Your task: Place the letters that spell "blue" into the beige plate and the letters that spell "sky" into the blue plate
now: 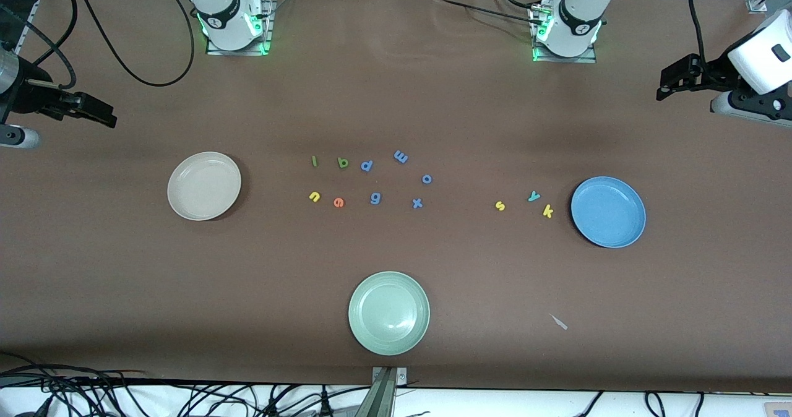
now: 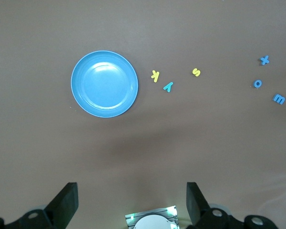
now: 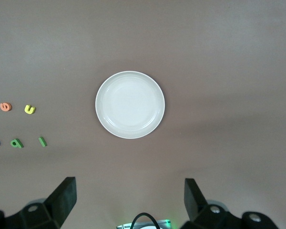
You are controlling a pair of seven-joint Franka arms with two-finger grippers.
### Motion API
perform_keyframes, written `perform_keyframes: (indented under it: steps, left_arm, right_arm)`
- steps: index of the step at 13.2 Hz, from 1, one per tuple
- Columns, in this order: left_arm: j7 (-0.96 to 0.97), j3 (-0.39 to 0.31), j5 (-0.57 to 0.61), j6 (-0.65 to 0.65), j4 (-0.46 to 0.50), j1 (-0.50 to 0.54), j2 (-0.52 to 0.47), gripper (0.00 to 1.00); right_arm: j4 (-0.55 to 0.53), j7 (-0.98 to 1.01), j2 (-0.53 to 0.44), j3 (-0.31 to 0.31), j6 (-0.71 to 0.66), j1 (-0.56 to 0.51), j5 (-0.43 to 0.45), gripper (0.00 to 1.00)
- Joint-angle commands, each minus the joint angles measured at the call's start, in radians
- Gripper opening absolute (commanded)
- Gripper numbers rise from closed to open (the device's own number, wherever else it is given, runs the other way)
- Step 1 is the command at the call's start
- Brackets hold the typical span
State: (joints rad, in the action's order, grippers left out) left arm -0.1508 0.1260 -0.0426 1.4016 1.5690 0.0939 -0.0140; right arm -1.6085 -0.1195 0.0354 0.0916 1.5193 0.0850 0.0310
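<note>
Blue p [image 1: 367,166], m [image 1: 401,156], o [image 1: 427,179], g [image 1: 375,198] and x [image 1: 417,203] lie between my letter groups, a pale green plate [image 1: 389,336] nearer the camera. My left gripper [image 2: 130,200] hangs open over the desk [image 1: 470,114] by the blue plate [image 1: 608,234]; my right gripper [image 3: 128,200], open, by the beige plate [image 1: 204,210].

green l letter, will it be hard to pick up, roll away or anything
The green l looks thin and lies flat on the table, so it likely won't roll. Being small and narrow, it probably leaves little to pinch. It seems light, so a nudge may slide it.
</note>
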Motion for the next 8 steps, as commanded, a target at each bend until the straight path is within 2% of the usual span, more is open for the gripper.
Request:
perform_keyframes:
  steps: [1,8]
  left_arm:
    - [0.011,0.004,0.015,-0.023,-0.026,-0.003,0.008,1.00]
    - [0.011,0.004,0.015,-0.023,-0.044,-0.003,0.009,1.00]
  right_arm:
    - [-0.001,-0.003,-0.005,-0.012,0.002,-0.014,-0.011,1.00]
    - [-0.001,-0.003,-0.003,-0.013,0.039,-0.013,-0.010,1.00]
